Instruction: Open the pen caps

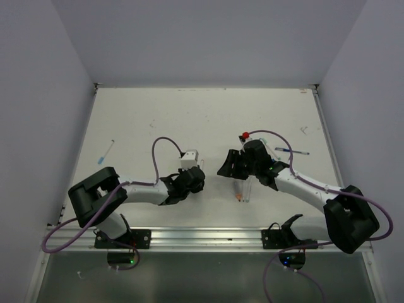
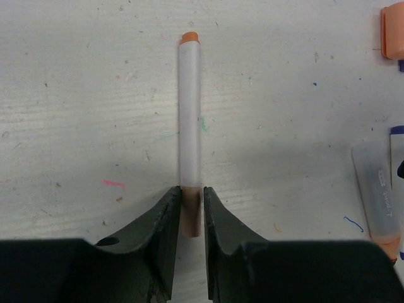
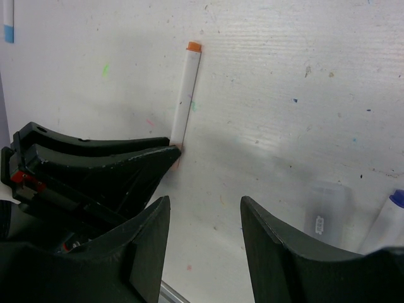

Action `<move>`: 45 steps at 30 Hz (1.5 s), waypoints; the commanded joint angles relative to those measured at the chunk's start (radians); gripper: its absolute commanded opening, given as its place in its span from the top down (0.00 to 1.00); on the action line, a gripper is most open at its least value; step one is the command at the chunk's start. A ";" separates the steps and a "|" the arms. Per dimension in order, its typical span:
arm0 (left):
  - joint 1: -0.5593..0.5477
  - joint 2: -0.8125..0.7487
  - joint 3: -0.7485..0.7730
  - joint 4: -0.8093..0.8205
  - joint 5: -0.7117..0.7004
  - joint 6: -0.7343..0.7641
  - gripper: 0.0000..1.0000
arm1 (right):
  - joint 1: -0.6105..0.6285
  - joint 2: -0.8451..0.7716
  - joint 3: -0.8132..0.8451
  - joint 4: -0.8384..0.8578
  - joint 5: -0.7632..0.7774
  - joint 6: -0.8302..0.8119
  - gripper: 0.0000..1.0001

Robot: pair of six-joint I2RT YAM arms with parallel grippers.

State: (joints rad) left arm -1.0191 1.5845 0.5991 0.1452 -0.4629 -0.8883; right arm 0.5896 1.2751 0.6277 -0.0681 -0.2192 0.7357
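A white pen barrel (image 2: 190, 113) lies on the table with a small orange end plug (image 2: 190, 38) at its far end. Its orange cap (image 2: 190, 211) sits between the jaws of my left gripper (image 2: 191, 189), which is closing on it. In the right wrist view the same pen (image 3: 185, 101) runs away from the left gripper's fingers (image 3: 107, 165). My right gripper (image 3: 205, 202) is open and empty, low over bare table just right of the left gripper. In the top view the two grippers, left (image 1: 192, 180) and right (image 1: 230, 165), face each other.
A loose orange cap (image 2: 392, 31) lies at the far right. A clear-capped pen with an orange end (image 2: 377, 196) and a blue-tipped pen (image 3: 390, 218) lie right of the grippers. A light-blue pen (image 1: 106, 149) lies far left. Another pen (image 1: 295, 151) lies right.
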 commanded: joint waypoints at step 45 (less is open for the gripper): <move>-0.078 -0.408 -0.050 -0.401 0.052 -0.012 1.00 | 0.145 0.405 0.081 0.414 -0.200 0.246 0.41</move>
State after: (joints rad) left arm -1.0935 1.2034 0.5076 -0.2363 -0.3923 -0.9207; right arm 0.7193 1.6600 0.7319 0.2520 -0.4114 0.9283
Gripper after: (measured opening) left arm 0.038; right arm 0.592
